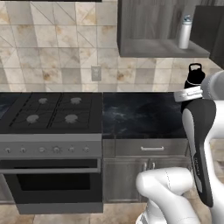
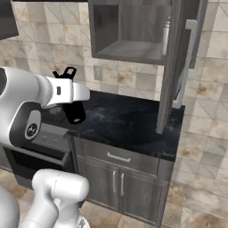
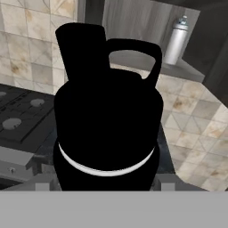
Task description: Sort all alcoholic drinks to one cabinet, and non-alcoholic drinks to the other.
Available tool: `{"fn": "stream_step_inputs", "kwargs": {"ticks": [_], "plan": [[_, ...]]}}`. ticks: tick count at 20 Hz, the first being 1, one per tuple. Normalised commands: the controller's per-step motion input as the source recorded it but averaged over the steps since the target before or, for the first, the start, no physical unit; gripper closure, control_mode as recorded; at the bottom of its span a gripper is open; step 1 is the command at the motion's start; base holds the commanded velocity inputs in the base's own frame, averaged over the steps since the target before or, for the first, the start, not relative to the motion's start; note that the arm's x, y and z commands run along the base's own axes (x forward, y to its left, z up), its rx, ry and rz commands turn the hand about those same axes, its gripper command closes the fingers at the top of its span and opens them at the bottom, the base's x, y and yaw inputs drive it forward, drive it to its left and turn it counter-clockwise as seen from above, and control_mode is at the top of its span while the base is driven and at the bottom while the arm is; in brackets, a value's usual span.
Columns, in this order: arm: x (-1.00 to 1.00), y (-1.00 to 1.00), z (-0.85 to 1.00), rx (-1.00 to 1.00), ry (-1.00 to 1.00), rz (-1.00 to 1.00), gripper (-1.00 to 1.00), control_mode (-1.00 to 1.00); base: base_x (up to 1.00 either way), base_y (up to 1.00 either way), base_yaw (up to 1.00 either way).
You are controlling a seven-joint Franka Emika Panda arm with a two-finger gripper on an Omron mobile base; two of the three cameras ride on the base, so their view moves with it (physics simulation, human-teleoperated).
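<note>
The open wall cabinet fills the upper right of the left base view, its door swung wide at the upper right of the right base view, and the white bottle with the teal lid stands on the shelf at the right. The black bottle with a white band sits at the centre of the hand view, and the gripper appears clamped around its body, jaws spread wide, above the dark counter at left of centre in the right base view. I judge it rigid, smooth, slippery and light, best held round the broad body below the cap's loop handle.
</note>
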Motion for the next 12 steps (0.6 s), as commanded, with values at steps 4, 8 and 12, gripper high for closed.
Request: {"fn": "stream_step_inputs", "kwargs": {"ticks": [4, 8, 12], "plan": [[0.0, 0.0, 0.0, 0.0, 0.0, 0.0, 1.0, 1.0, 0.31, -0.4, 0.0], [0.0, 0.0, 0.0, 0.0, 0.0, 0.0, 1.0, 1.0, 0.36, -0.35, 0.0], [0.0, 0.0, 0.0, 0.0, 0.0, 0.0, 1.0, 1.0, 0.33, -0.33, 0.0]]}}
